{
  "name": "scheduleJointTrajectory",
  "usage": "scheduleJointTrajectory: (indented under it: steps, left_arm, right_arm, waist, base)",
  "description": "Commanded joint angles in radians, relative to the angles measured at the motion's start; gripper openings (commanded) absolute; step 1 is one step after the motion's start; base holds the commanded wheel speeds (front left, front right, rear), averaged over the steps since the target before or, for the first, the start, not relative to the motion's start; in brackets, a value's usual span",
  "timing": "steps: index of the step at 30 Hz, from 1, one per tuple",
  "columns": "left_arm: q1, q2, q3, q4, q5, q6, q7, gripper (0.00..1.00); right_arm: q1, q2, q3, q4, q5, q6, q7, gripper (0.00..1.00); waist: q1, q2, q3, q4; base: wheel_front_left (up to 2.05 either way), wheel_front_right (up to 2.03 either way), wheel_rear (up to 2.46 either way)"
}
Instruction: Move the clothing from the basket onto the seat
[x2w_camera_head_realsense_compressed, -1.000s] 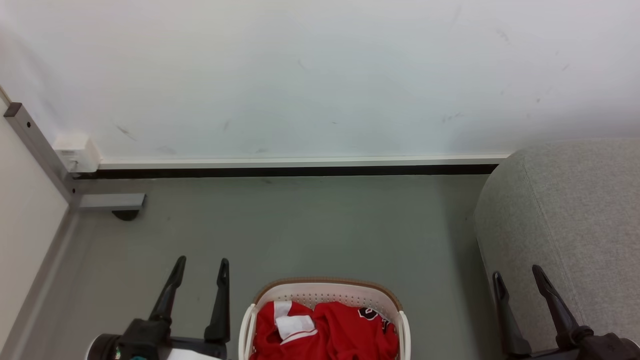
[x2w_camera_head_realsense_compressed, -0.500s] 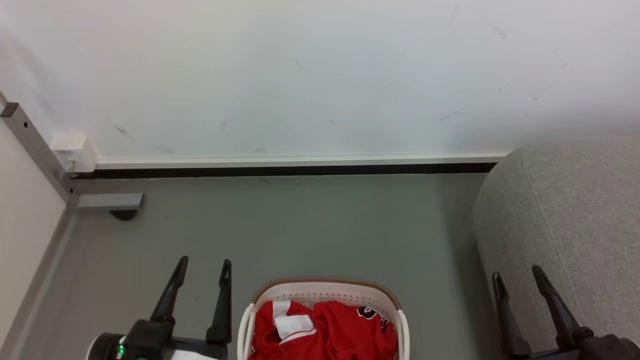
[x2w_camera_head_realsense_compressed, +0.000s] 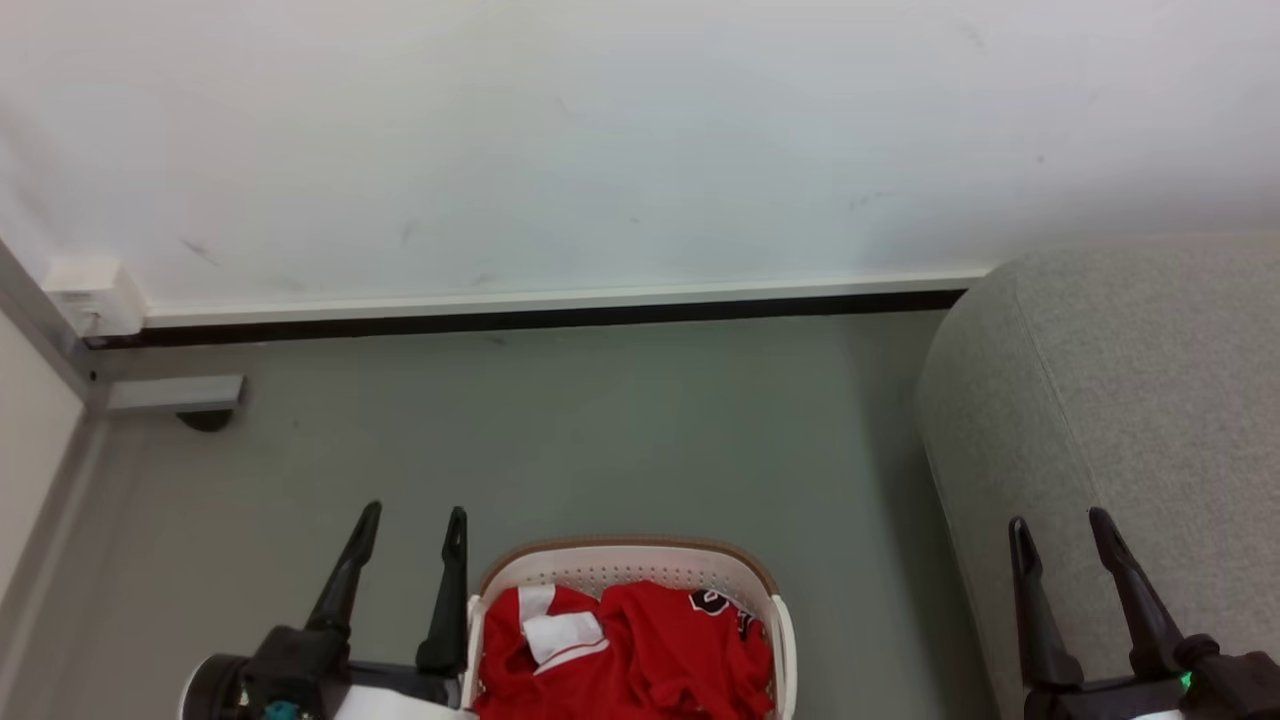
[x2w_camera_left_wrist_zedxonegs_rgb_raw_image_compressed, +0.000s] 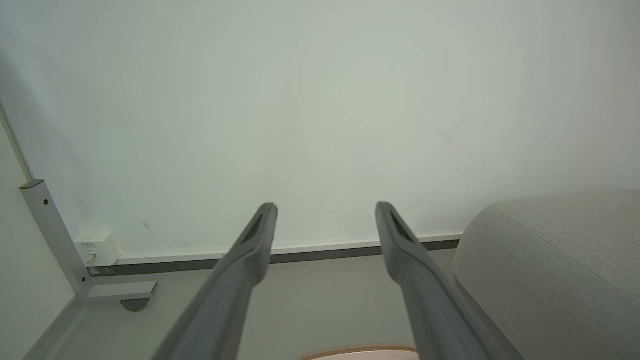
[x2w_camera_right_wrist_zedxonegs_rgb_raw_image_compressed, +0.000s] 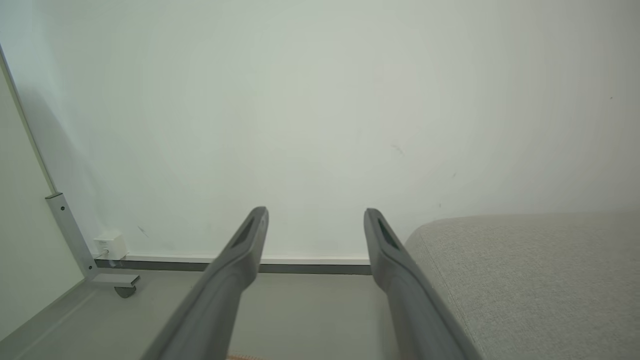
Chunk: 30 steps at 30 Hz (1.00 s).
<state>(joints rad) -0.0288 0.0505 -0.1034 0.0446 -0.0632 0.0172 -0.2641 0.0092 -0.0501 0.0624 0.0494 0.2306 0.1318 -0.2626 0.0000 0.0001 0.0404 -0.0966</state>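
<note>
Smooth grey floor; crumpled red clothing in perforated oval basket; left fingers, right fingers spread.

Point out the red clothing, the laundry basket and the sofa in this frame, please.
red clothing (x2w_camera_head_realsense_compressed: 660, 650): head view, on the red fabric near the pile's middle.
laundry basket (x2w_camera_head_realsense_compressed: 640, 568): head view, on its perforated far inner wall.
sofa (x2w_camera_head_realsense_compressed: 1150, 400): head view, on its grey upholstered top.
</note>
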Motion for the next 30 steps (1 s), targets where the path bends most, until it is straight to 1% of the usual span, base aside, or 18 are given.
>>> scheduleJointTrajectory:
  steps: [1, 3, 6, 10, 15, 18, 22, 26, 27, 30]
  left_arm:
    - [-0.016, 0.003, 0.000, 0.006, -0.003, -0.004, -0.001, 1.00]
    - [-0.034, 0.003, -0.005, 0.024, -0.009, -0.009, -0.001, 1.00]
    - [-0.072, 0.003, -0.018, 0.066, -0.011, -0.029, -0.001, 1.00]
    - [-0.142, 0.007, -0.021, 0.131, -0.012, -0.052, -0.001, 1.00]
    - [-0.251, 0.028, -0.040, 0.288, 0.004, -0.076, 0.017, 1.00]
    - [-0.320, 0.042, -0.057, 0.389, -0.006, -0.100, 0.073, 1.00]
    - [-0.418, 0.075, -0.087, 0.512, 0.011, -0.119, 0.175, 1.00]
    - [-0.493, 0.102, -0.118, 0.637, 0.009, -0.134, 0.271, 1.00]
    - [-0.493, 0.102, -0.118, 0.637, 0.009, -0.134, 0.271, 1.00]
    - [-0.541, 0.125, -0.140, 0.717, 0.001, -0.141, 0.317, 1.00]
  right_arm:
    - [-0.012, -0.001, -0.001, -0.009, 0.005, -0.002, -0.003, 1.00]
    - [-0.028, -0.006, -0.003, -0.014, 0.009, -0.002, -0.003, 1.00]
    - [-0.054, -0.010, 0.003, -0.026, 0.016, -0.002, -0.002, 1.00]
    - [-0.107, -0.017, 0.014, -0.051, 0.023, -0.002, -0.002, 1.00]
    - [-0.171, -0.016, 0.009, -0.073, 0.037, -0.002, -0.002, 1.00]
    - [-0.207, -0.014, 0.006, -0.087, 0.044, -0.002, -0.002, 1.00]
    - [-0.258, -0.008, -0.001, -0.104, 0.056, -0.002, -0.002, 1.00]
    - [-0.291, -0.004, -0.006, -0.104, 0.068, -0.002, -0.002, 1.00]
    - [-0.291, -0.004, -0.006, -0.104, 0.068, -0.002, -0.002, 1.00]
    - [-0.311, -0.001, -0.004, -0.103, 0.075, -0.002, -0.002, 1.00]
  waist:
    - [0.0000, -0.0001, 0.023, -0.018]
    - [0.0000, -0.0001, 0.047, -0.034]
    - [0.0000, -0.0001, 0.096, -0.059]
    - [0.0000, -0.0001, 0.180, -0.097]
    - [0.0000, -0.0001, 0.281, -0.135]
    - [0.0000, -0.0001, 0.345, -0.155]
    - [0.0000, -0.0001, 0.426, -0.178]
    - [0.0000, -0.0001, 0.479, -0.201]
    - [0.0000, -0.0001, 0.479, -0.201]
    - [0.0000, -0.0001, 0.515, -0.224]
  base:
    - [0.00, 0.00, 0.00]
    - [0.00, 0.00, 0.00]
    - [0.00, 0.00, 0.00]
    - [0.00, 0.00, 0.00]
    - [0.00, 0.00, 0.00]
    - [0.00, 0.00, 0.00]
    - [0.00, 0.00, 0.00]
    - [0.00, 0.00, 0.00]
    - [0.00, 0.00, 0.00]
    - [0.00, 0.00, 0.00]
